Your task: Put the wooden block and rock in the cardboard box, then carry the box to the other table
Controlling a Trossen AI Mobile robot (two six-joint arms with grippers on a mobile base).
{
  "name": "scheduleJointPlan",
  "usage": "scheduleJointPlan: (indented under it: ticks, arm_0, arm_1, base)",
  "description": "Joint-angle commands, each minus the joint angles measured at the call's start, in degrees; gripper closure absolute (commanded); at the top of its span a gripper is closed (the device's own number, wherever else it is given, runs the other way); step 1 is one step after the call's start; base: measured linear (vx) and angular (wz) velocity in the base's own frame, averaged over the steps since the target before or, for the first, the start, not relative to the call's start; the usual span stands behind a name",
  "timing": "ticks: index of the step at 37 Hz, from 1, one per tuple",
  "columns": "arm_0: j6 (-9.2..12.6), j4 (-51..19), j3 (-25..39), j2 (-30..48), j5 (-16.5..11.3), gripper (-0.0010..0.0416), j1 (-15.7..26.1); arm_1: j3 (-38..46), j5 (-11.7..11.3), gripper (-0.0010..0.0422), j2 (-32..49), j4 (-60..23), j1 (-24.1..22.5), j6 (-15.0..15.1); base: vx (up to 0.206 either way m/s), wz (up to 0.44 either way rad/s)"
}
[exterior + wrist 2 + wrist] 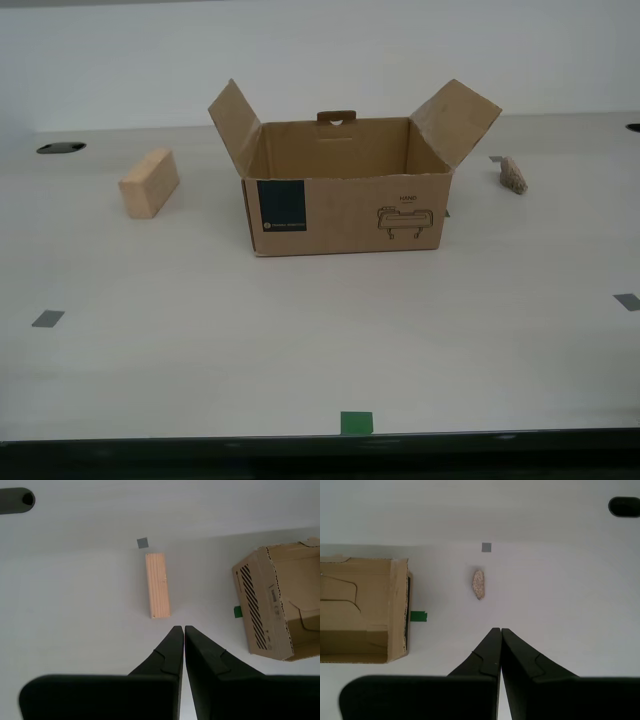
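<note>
- Cardboard box (345, 212) stands mid-table, flaps splayed outward, top open and unobstructed from above.
- Wooden block (149, 182) sits well apart from the box on the exterior view's left, bare table (300, 340) all round it.
- Rock (514, 175) lies near the splayed flap on the exterior view's right; a narrow gap is left there.
- Wide open tabletop is seen in front of the box.
</note>
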Motion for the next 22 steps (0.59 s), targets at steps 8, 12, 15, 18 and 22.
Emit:
scheduleJointPlan:
  ticks: [8,12,15,18,22]
  arm_0:
    - [-0.1,1.4,0.0,1.0,0.0,0.0406,0.0]
    - [0.0,1.7,0.0,0.9,0.0,0.0406,0.0]
    - [0.0,1.7,0.0,0.9,0.0,0.0406,0.0]
    - [0.0,1.7,0.0,0.8,0.0,0.0406,0.0]
    - [0.0,1.7,0.0,0.8,0.0,0.0406,0.0]
  arm_1:
    - [3.9,0.3,0.0412,5.6,-0.2,-1.0,0.3]
    - [5.5,0.3,0.0412,7.3,-0.5,-1.7,0.3]
    - [5.9,0.3,0.0412,7.8,-0.6,-2.0,0.3]
    - [5.9,0.3,0.0412,7.8,-0.5,-2.2,0.3]
    - [5.9,0.3,0.0412,7.7,-0.6,-2.3,0.2]
  base:
    - [0.000,0.000]
    - [0.000,0.000]
    - [0.000,0.000]
    - [0.000,0.000]
    - [0.000,0.000]
